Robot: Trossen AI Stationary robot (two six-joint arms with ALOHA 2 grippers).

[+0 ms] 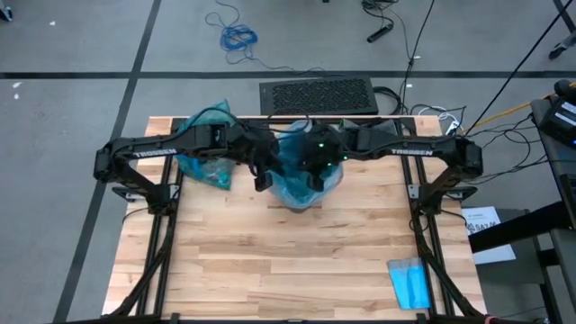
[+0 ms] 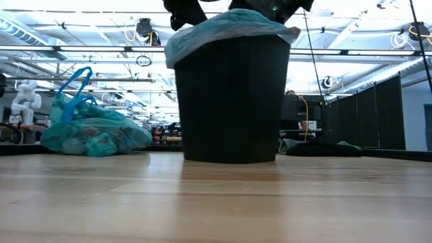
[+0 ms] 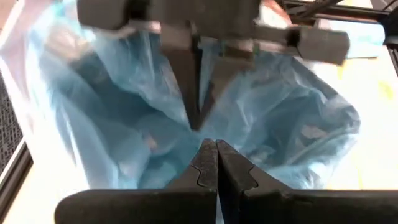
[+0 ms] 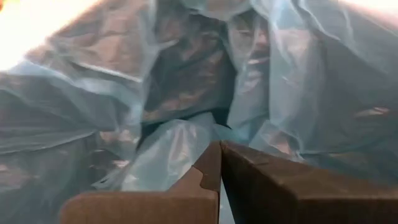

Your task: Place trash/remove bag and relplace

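A black bin (image 2: 233,101) stands upright in the middle of the table, lined with the sky-blue bag (image 2: 223,27), whose edge is folded over the rim. The full dark teal bag (image 2: 91,135) rests on its bottom on the table to the bin's left, handles up. No loose trash shows. Both grippers hang over the bin's mouth. My left gripper (image 3: 216,152) is shut above the liner's left side. My right gripper (image 4: 221,152), also shut, points down into the liner's hollow. It appears in the left wrist view too, right gripper (image 3: 196,121). My left gripper is shut just over the sky-blue bag's folds (image 3: 155,143), coming from the table's left. I cannot tell whether it touches the plastic. My right gripper points down inside the liner, its tips next to a bulge of film (image 4: 174,149). I cannot tell whether it touches.
A small folded blue cloth (image 1: 409,283) lies near the table's near right corner. A dark perforated mat (image 1: 317,94) sits beyond the far edge. The near half of the wooden table (image 1: 270,261) holds nothing else. Cables run off the right side.
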